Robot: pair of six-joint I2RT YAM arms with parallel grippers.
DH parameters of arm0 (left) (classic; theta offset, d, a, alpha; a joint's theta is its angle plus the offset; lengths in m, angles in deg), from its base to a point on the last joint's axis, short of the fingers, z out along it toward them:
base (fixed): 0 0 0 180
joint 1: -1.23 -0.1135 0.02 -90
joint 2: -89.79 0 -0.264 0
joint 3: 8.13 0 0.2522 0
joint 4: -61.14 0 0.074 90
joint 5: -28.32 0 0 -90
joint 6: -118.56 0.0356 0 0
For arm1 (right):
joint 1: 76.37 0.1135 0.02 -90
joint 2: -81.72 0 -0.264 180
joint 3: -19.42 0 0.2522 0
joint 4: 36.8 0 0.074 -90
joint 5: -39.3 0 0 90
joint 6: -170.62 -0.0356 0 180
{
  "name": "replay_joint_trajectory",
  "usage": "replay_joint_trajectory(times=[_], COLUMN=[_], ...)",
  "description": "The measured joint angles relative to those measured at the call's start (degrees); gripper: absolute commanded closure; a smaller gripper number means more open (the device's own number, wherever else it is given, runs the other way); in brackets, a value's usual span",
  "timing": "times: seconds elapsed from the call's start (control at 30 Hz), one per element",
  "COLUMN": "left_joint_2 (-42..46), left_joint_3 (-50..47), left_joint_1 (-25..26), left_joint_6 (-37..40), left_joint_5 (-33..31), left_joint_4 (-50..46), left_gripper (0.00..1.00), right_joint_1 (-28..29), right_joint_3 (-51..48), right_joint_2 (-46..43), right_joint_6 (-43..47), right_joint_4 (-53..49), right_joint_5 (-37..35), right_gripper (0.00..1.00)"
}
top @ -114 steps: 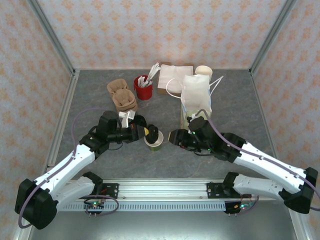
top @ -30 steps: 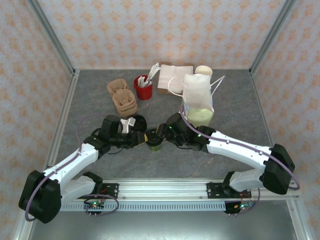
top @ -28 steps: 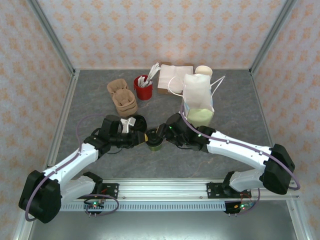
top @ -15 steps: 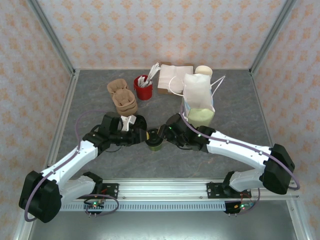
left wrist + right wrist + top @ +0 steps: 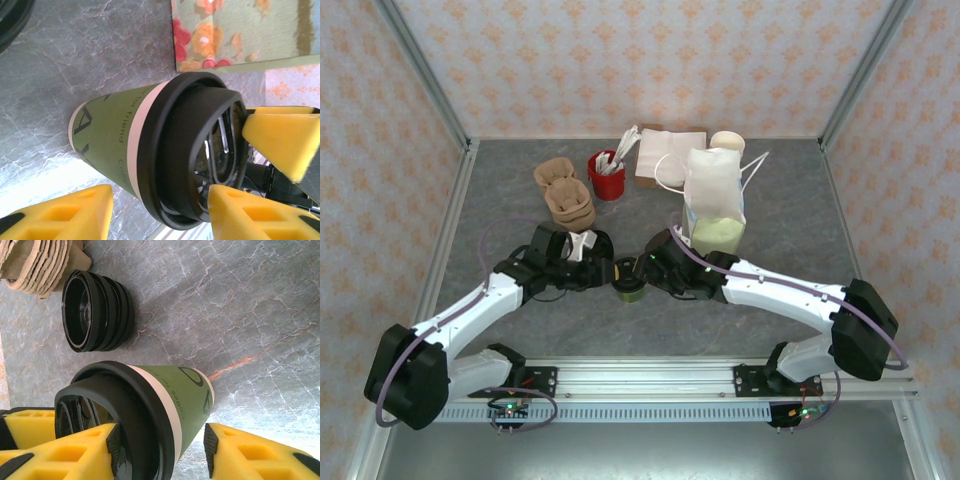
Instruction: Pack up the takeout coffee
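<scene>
Top view, cup: we find the takeout coffee [image 5: 628, 284] upright on the table [image 5: 520, 330], mid-front. It stands between the left gripper [image 5: 609, 273] and the right gripper [image 5: 642, 272], near the white paper bag [image 5: 714, 190].
Top view, surroundings: cardboard carriers [image 5: 565, 197] and a red cup [image 5: 606, 175] sit further back, and neither blocks the way to the bag.
Left wrist, pincer: jaws wide and rolled sideways, one pad toward the cup's base and one toward its lid. A sliver of table shows beside the cup wall.
Left wrist, risk: a right-arm pad sits by the lid top, so we judge the fingers could knock together.
Right wrist, pincer: jaws parted astride the cup, one pad at the lid rim and the other just off the wall.
Right wrist, surroundings: a stack of black lids [image 5: 97, 317] lies just behind the cup.
Right wrist, risk: squeezing the rim could pop the lid, a glancing push could tip the cup, and the tall bag's handles could snag it.
</scene>
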Motion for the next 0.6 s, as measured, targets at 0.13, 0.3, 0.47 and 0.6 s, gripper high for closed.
replay_joint_trajectory(times=[0.13,0.3,0.47,0.6], left_joint_2=[-0.7,-1.2,-2.1,-2.2], left_joint_3=[0.1,0.1,0.8,0.9], left_joint_1=[0.0,0.0,0.0,0.0], left_joint_6=[0.0,0.0,0.0,0.0], left_joint_5=[0.0,0.0,0.0,0.0], left_joint_4=[0.2,0.4,0.6,0.7], left_gripper=[0.49,0.51,0.51,0.51], right_joint_1=[0.0,0.0,0.0,0.0], right_joint_3=[0.0,0.1,0.2,0.2], right_joint_2=[0.1,0.4,0.7,0.7], right_joint_6=[0.0,0.0,0.0,0.0], right_joint_4=[0.2,0.4,0.8,1.1], right_joint_5=[0.0,0.2,0.3,0.5], right_gripper=[0.55,0.56,0.60,0.61])
